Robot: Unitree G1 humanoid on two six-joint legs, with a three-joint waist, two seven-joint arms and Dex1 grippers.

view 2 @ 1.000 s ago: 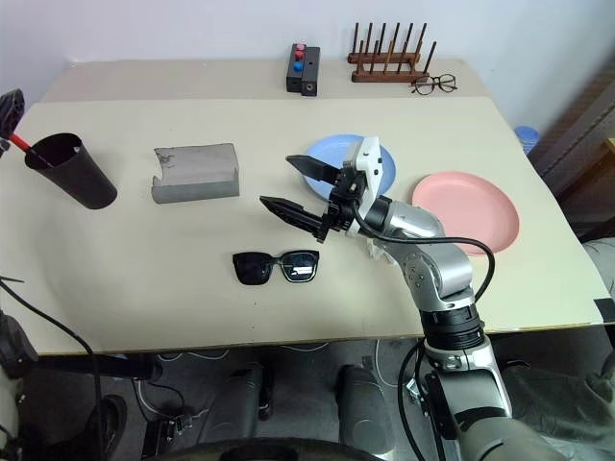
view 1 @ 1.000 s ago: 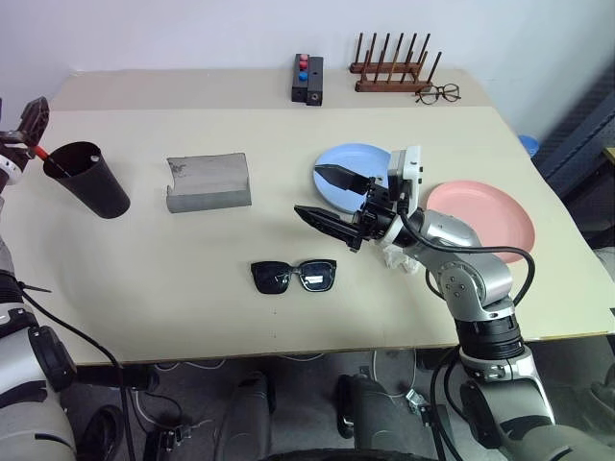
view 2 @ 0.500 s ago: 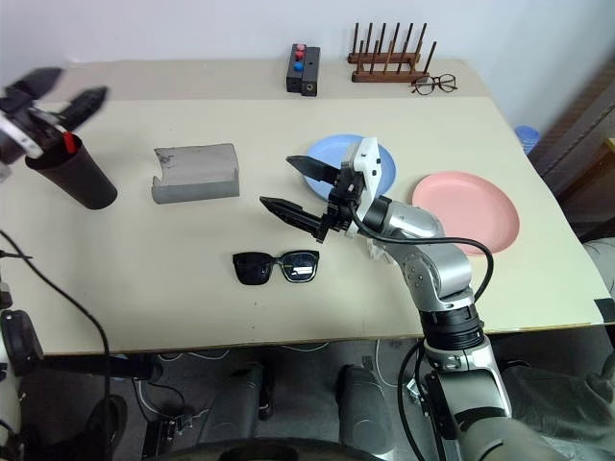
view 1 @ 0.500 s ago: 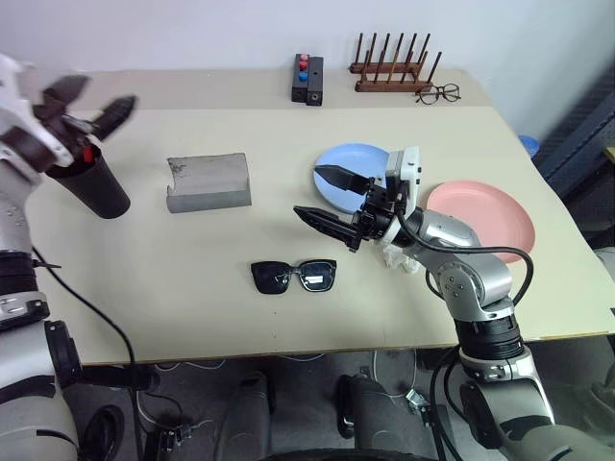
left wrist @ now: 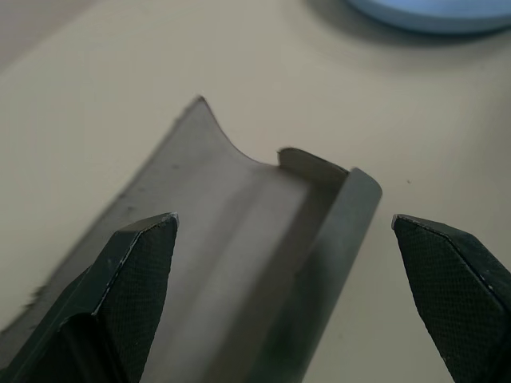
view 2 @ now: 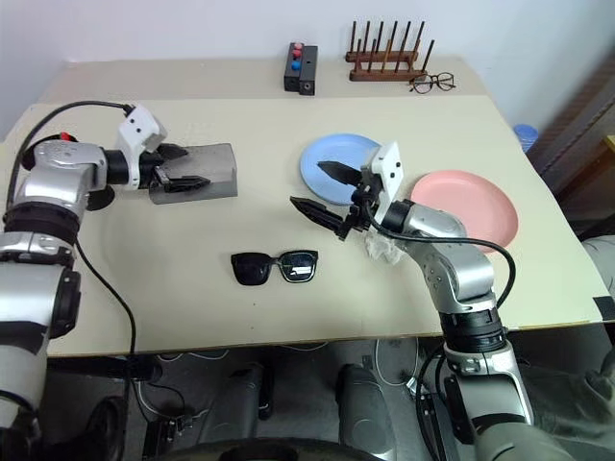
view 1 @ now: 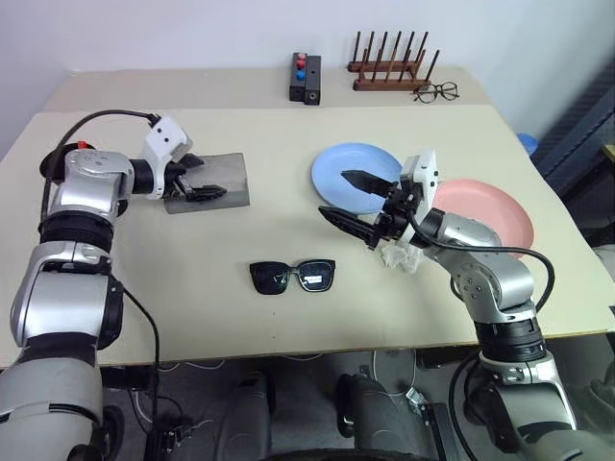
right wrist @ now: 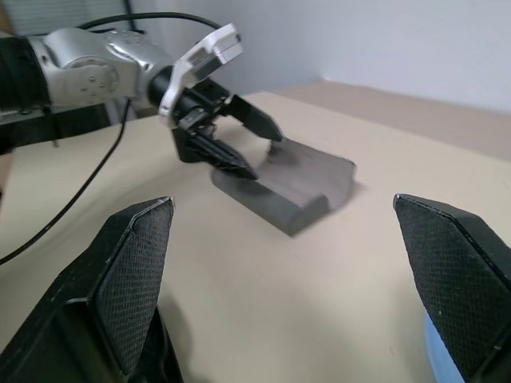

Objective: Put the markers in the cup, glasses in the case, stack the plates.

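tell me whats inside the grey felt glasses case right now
The flat grey felt glasses case lies open and its bare trough holds nothing; the black sunglasses are still on the table. The left end effector covers its near end.

Things that are hard to see

The cup (view 2: 99, 195) sits near the left edge of the table (view 1: 288, 279), and the left arm covers most of it, so just a dark bit peeks out. A tiny red tip (view 2: 65, 136) shows above that arm; it is too small to tell what it is. The left gripper (view 1: 199, 179) hangs over the near end of the case (view 1: 223, 178) and hides that part. A white lump (view 1: 400, 256) lies under the right arm, half hidden, and what it is cannot be told. The pink plate (view 1: 500, 226) is partly behind that arm. In the left wrist view the blue plate (left wrist: 431, 12) is cut off.
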